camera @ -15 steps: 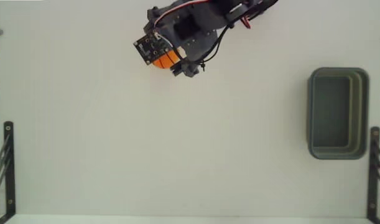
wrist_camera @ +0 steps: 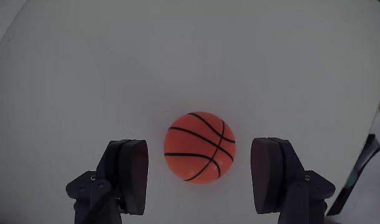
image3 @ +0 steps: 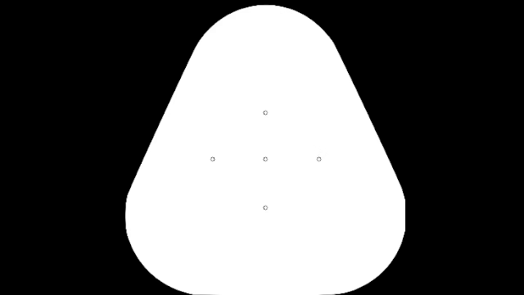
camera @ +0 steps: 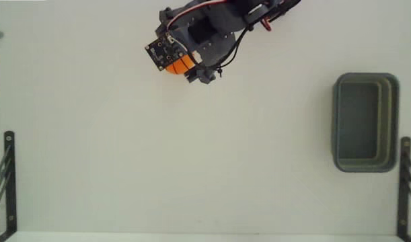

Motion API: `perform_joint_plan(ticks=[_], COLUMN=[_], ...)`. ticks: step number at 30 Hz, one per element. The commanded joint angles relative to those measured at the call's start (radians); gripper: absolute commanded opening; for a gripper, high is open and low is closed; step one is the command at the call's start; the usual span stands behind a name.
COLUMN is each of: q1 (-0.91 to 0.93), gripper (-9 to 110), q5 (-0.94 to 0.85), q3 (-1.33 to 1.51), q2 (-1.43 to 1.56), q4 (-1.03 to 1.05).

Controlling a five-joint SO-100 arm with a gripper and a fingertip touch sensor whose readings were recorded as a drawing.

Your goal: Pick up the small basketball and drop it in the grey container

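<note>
Orange small basketball (wrist_camera: 199, 147) lay on white table (camera: 192, 154), upper area just left of centre in fixed view, mostly hidden under arm. Gripper (wrist_camera: 202, 177) hovered over it, fingers (wrist_camera: 130, 174) spread wide, ball between them, clear gap each side in wrist view. Grey container (camera: 365, 122) sat far right in fixed view, well apart from ball, nothing inside.

Small basketball (wrist_camera: 199, 147) orange, black seams; grey container (camera: 365, 122) grey-green.
</note>
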Motion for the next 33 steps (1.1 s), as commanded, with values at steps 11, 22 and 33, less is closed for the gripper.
perform_joint_plan(ticks=[11, 22, 33], q1=[0.023, 0.023, 0.023], gripper=[110, 110, 110], q5=[0.005, 0.005, 0.005], q3=[0.090, 0.263, 0.349], q2=[0.069, 0.137, 0.168], q4=[-0.030, -0.135, -0.190])
